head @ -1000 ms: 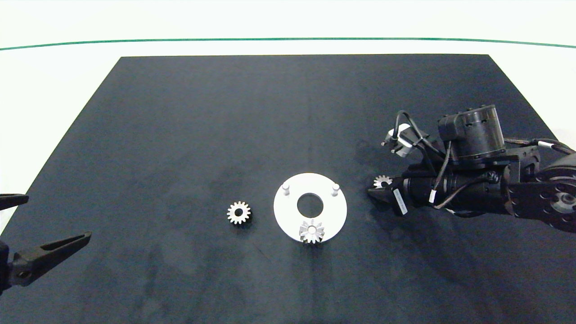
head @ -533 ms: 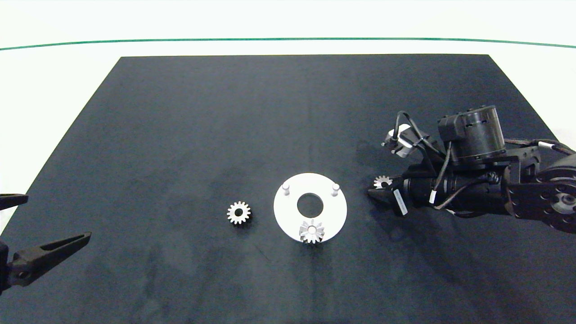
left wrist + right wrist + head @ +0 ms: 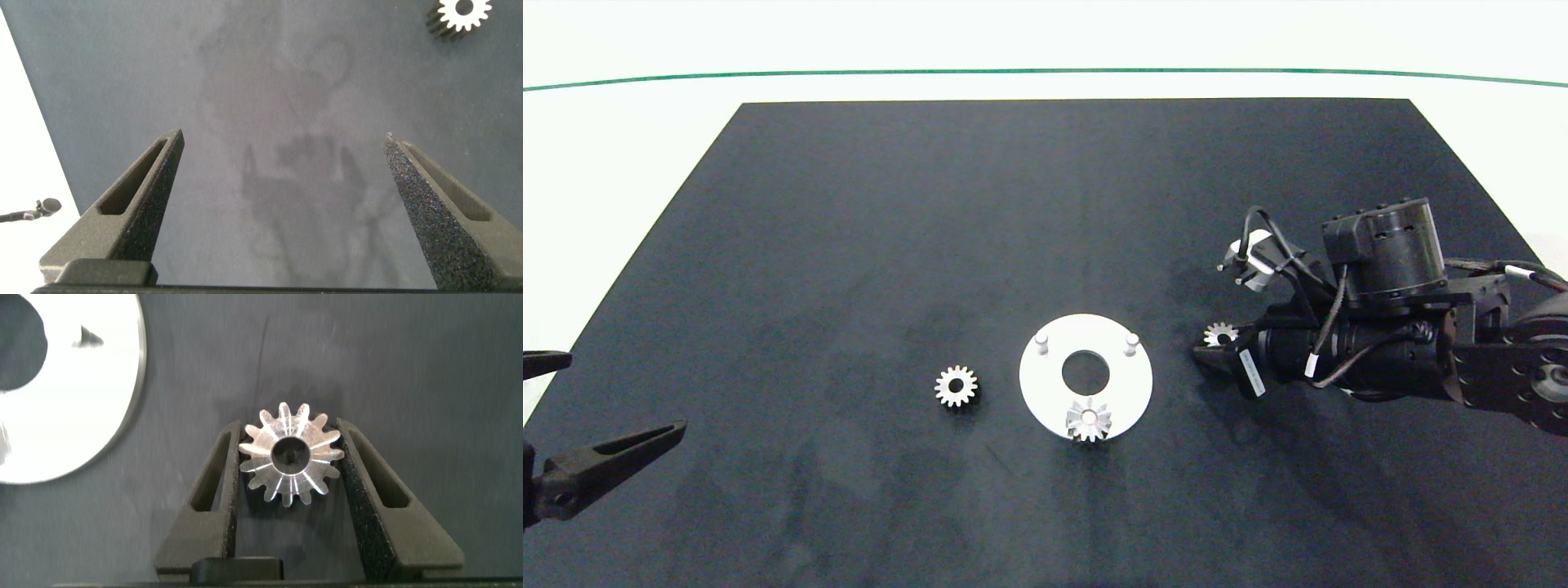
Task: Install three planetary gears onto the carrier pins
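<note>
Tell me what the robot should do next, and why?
Probably lift the gear: the right gripper is shut on it, right of the disc. Two pins stand bare, so it likely goes on the nearer one.

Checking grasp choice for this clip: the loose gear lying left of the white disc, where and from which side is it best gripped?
Judging by its pose, the loose gear lies flat on the mat, bore up, with nothing touching it. Best grip: across its toothed rim on two opposite sides, coming down from above. The open left tool, parked at the mat's left edge, is nearer; the right tool is shut on another gear.
</note>
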`<state>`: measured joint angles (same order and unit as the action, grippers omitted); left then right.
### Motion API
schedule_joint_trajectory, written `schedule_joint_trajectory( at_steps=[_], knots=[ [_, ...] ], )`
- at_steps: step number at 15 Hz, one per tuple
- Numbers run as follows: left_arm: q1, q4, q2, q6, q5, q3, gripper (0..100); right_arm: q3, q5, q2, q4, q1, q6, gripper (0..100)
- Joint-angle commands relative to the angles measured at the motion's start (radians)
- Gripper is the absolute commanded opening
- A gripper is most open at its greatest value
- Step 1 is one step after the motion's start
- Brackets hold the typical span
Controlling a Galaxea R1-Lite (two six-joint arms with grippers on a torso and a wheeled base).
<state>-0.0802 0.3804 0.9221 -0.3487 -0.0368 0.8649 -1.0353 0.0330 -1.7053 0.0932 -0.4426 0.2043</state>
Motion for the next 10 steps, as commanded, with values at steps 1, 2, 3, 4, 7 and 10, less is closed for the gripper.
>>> schedule_joint_trajectory(
  at_steps=[1,2,3,4,7,10],
  knots=[
    [-0.001,0.003,-0.003,-0.003,0.000,0.000,100,-0.005,0.008,0.030,0.005,-0.015,0.006,1],
    [-0.003,0.003,-0.002,-0.001,0.000,0.000,100,-0.017,0.012,0.047,0.000,-0.022,0.015,1],
    [-0.003,0.003,-0.002,-0.003,0.000,0.000,100,-0.025,0.012,0.055,-0.004,-0.024,0.021,1],
    [-0.003,0.002,-0.002,-0.003,0.000,0.000,100,-0.042,0.018,0.069,-0.010,-0.044,0.029,1],
    [-0.004,0.009,-0.005,-0.003,0.000,0.000,100,-0.094,0.042,0.069,-0.059,-0.113,0.030,1],
    [-0.006,0.025,-0.006,-0.003,0.000,0.005,100,-0.150,0.042,0.044,-0.078,-0.176,0.030,1]
  ],
)
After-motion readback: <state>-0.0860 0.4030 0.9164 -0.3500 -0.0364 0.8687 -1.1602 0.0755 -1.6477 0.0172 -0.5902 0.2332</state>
